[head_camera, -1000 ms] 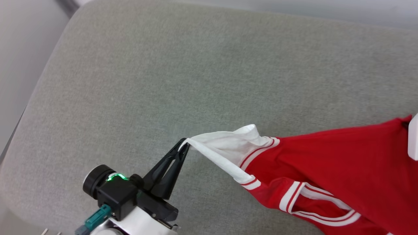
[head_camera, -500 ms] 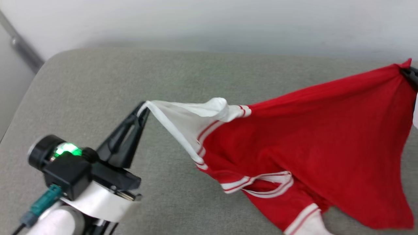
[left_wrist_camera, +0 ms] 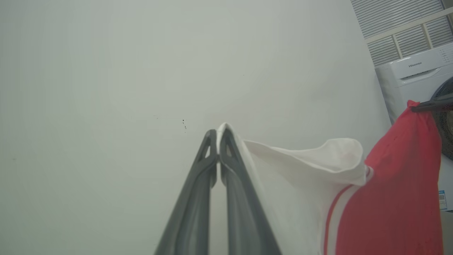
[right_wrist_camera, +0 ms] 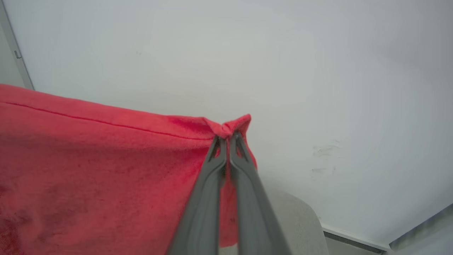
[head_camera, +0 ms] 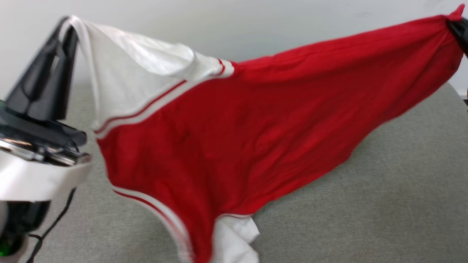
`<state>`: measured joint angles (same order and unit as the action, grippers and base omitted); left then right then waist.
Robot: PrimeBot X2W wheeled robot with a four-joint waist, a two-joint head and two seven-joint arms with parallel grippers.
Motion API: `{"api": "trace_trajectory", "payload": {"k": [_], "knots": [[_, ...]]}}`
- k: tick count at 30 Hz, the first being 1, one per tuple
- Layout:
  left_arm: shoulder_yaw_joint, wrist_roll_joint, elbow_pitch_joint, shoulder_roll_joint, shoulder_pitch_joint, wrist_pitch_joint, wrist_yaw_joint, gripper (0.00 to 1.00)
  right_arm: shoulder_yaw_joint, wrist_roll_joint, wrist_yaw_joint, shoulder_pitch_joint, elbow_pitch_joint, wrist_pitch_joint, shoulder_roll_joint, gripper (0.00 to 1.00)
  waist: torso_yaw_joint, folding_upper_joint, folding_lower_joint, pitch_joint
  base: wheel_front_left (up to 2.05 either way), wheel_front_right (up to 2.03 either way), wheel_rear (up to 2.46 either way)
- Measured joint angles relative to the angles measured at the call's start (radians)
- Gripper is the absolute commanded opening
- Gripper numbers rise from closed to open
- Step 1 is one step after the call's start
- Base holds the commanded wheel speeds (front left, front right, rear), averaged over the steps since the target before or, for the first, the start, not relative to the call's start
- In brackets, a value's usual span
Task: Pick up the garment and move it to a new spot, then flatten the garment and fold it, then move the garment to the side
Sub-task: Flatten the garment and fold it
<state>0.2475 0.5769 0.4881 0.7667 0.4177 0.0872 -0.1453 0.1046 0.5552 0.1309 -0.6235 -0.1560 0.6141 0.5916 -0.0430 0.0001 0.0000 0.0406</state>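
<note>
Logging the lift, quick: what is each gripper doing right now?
Left gripper: shut on the white sleeve of the garment.
Right gripper: shut on a red corner of the garment.

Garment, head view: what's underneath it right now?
The grey cushion lies under the garment, which hangs stretched between the left gripper and right gripper. The cushion directly beneath the cloth is covered; whether the low white sleeve touches it can't be told.
</note>
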Motion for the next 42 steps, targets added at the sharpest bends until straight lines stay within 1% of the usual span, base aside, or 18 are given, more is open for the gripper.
{"api": "trace_trajectory", "payload": {"k": [6,10,14,16,19,23,26,29,32,37,42], "knots": [[-0.070,0.039,0.011,0.045,0.105,-0.059,0.000,0.00,-0.039,0.002,0.000,-0.031,-0.072,-0.020,-0.039,0.00,-0.043,0.0000,0.0000,0.005,0.00,0.00,0.00],[-0.097,0.069,0.008,0.060,0.184,-0.100,-0.004,0.00,-0.060,-0.005,0.000,-0.049,-0.104,-0.033,-0.063,0.00,-0.056,0.0000,0.0000,0.029,0.00,0.00,0.00],[-0.122,0.096,-0.011,0.075,0.281,-0.134,0.005,0.00,-0.076,-0.025,0.000,-0.081,-0.127,-0.042,-0.081,0.00,-0.062,0.0000,0.0000,0.066,0.00,0.00,0.00],[-0.128,0.100,-0.030,0.090,0.344,-0.149,0.018,0.00,-0.085,-0.037,0.000,-0.108,-0.133,-0.051,-0.089,0.00,-0.064,0.0000,0.0000,0.093,0.00,0.00,0.00],[-0.123,0.115,-0.069,0.098,0.439,-0.168,0.043,0.00,-0.103,-0.058,0.000,-0.158,-0.134,-0.066,-0.102,0.00,-0.065,0.0000,0.0000,0.142,0.00,0.00,0.00],[-0.092,0.109,-0.146,0.106,0.590,-0.192,0.091,0.00,-0.125,-0.102,0.000,-0.239,-0.115,-0.096,-0.118,0.00,-0.063,0.0000,0.0001,0.222,0.00,0.00,0.00],[-0.051,0.099,-0.239,0.092,0.729,-0.206,0.138,0.00,-0.125,-0.138,0.000,-0.316,-0.073,-0.131,-0.129,0.00,-0.060,0.0000,0.0001,0.292,0.00,0.00,0.00],[-0.015,0.070,-0.362,0.061,0.900,-0.200,0.182,0.00,-0.115,-0.172,0.000,-0.414,-0.002,-0.173,-0.149,0.00,-0.057,0.0000,0.0001,0.363,0.00,0.00,0.00],[0.027,0.020,-0.496,0.020,1.073,-0.180,0.212,0.00,-0.104,-0.212,0.000,-0.528,0.085,-0.211,-0.170,0.00,-0.053,0.0000,0.0002,0.434,0.00,0.00,0.00],[0.079,-0.055,-0.704,-0.056,1.318,-0.111,0.235,0.00,-0.088,-0.315,0.001,-0.715,0.243,-0.291,-0.197,0.00,-0.045,0.0000,0.0003,0.539,0.00,0.00,0.00],[0.114,-0.096,-0.889,-0.115,1.468,-0.019,0.251,0.00,-0.089,-0.415,0.001,-0.863,0.405,-0.387,-0.216,0.00,-0.029,-0.0001,0.0003,0.619,0.00,0.00,0.00]]}}
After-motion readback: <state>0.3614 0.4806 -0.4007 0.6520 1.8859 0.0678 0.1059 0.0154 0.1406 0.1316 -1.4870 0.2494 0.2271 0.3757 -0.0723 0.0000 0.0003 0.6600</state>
